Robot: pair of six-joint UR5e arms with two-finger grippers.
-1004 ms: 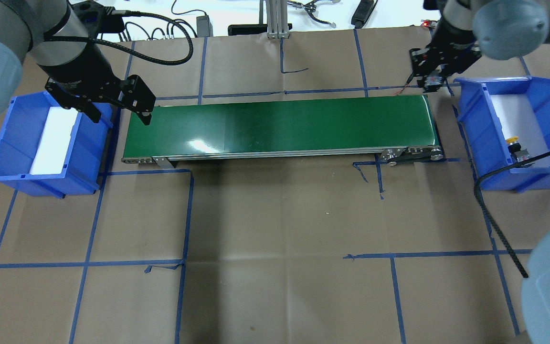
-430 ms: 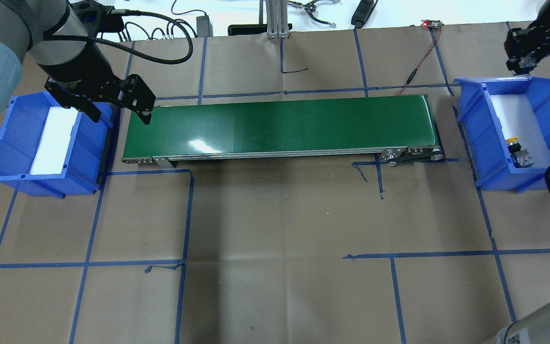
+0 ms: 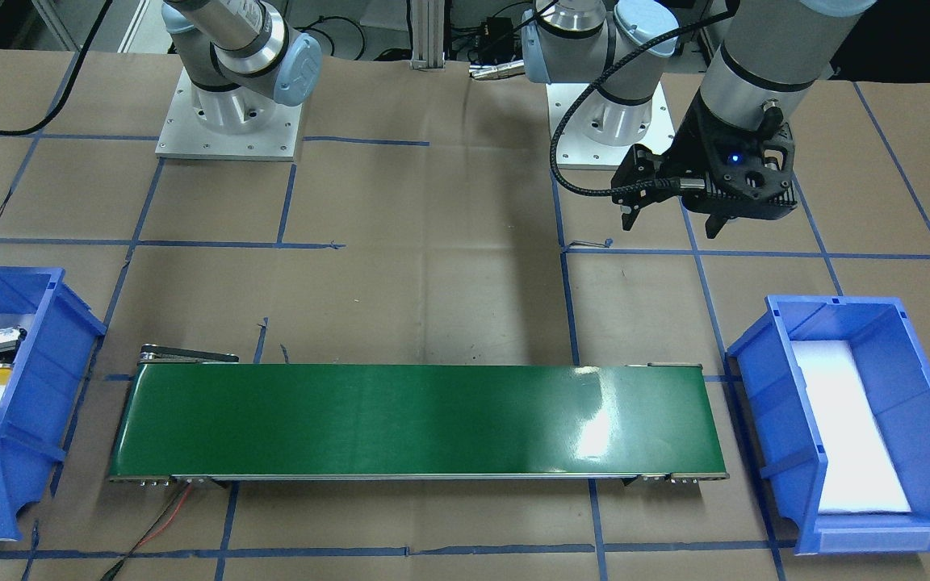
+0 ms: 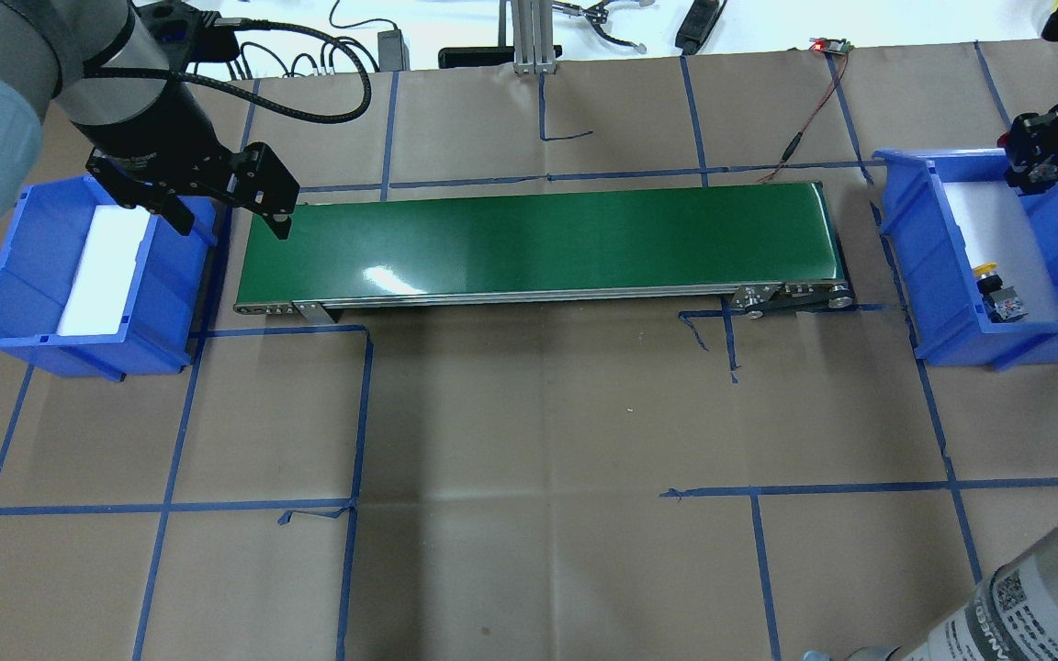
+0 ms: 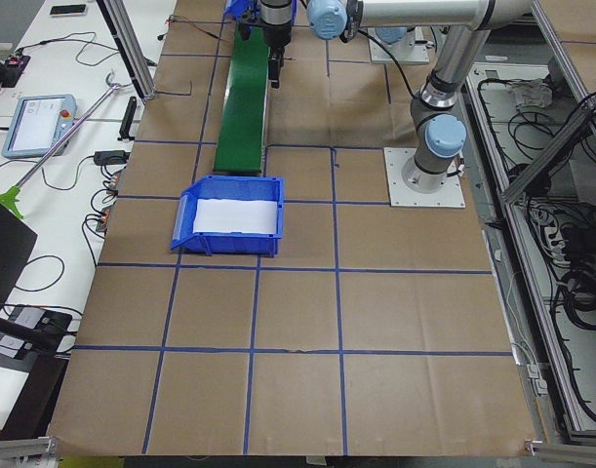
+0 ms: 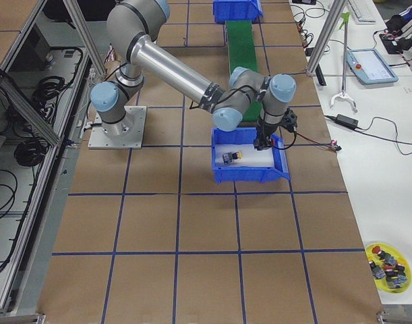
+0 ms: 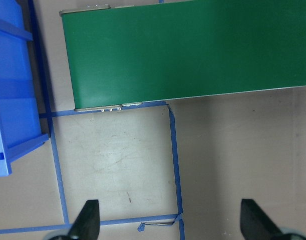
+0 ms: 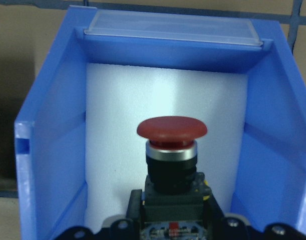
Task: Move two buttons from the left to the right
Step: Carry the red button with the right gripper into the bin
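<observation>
The red button [image 8: 172,129] lies sideways in my right gripper [image 8: 173,227], which is shut on its black contact block. That gripper [image 4: 1034,170] hangs over the far end of the right blue bin [image 4: 906,239], above its white foam floor. The yellow button [image 4: 988,272] lies on its side in the bin's near end and also shows from the front [image 3: 1,359]. My left gripper [image 4: 233,213] hovers open and empty between the left blue bin [image 4: 15,275] and the green conveyor's [image 4: 538,239] left end. Its fingers [image 7: 87,220] stand wide apart over brown paper.
The left bin holds only white foam. A red-black wire [image 4: 800,138] runs from the conveyor's right end toward the table's back edge, where cables and an aluminium post [image 4: 529,37] stand. My right arm's elbow [image 4: 1025,597] fills the near right corner.
My right gripper has carried the red button rightward from the conveyor's far right end to above the right bin. The left arm has not moved.
</observation>
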